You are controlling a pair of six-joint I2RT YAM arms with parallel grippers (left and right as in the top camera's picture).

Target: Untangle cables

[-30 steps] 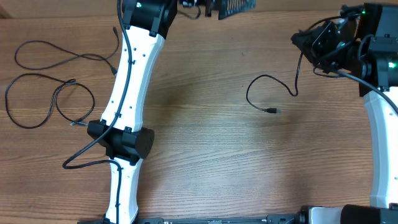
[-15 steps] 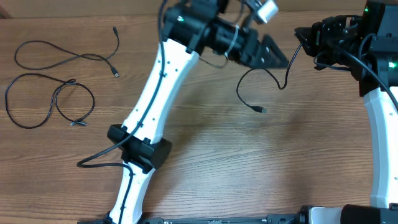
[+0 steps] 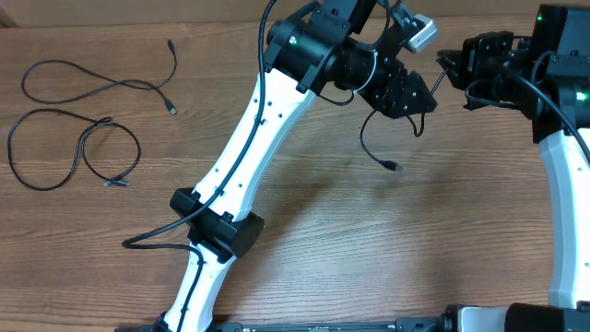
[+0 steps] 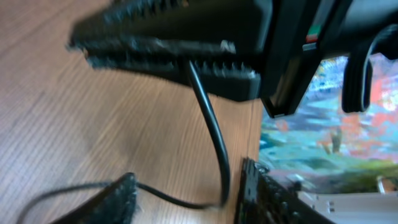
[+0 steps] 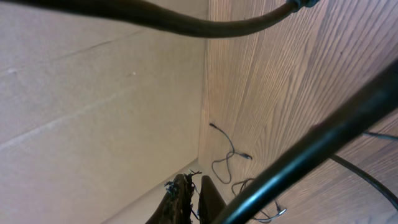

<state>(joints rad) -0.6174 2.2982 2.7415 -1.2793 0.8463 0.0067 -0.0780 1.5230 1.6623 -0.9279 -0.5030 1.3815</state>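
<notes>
A thin black cable [image 3: 367, 140] hangs from my right gripper [image 3: 445, 63], which is shut on its upper end at the back right; its plug [image 3: 396, 167] hangs above the table. In the left wrist view the right gripper's fingers [image 4: 161, 43] clamp that cable [image 4: 213, 134], and it runs down between the jaws of my left gripper [image 4: 186, 194]. The left gripper [image 3: 417, 100] is open around the strand, just left of the right one. Two more cables lie loose at the far left, one wavy [image 3: 92, 85] and one looped [image 3: 69, 148]. The right wrist view shows its own fingers [image 5: 200, 190] pressed together.
The left arm [image 3: 241, 157] stretches diagonally across the table's middle from the front edge. The right arm's base [image 3: 564, 184] stands along the right edge. A thick robot cable [image 5: 311, 149] crosses the right wrist view. A cardboard wall [image 5: 93, 93] backs the table.
The left arm has swung from the back centre to the right, up to the right gripper, and its jaws have narrowed around the hanging cable. The cable's lower loop has shifted slightly.
</notes>
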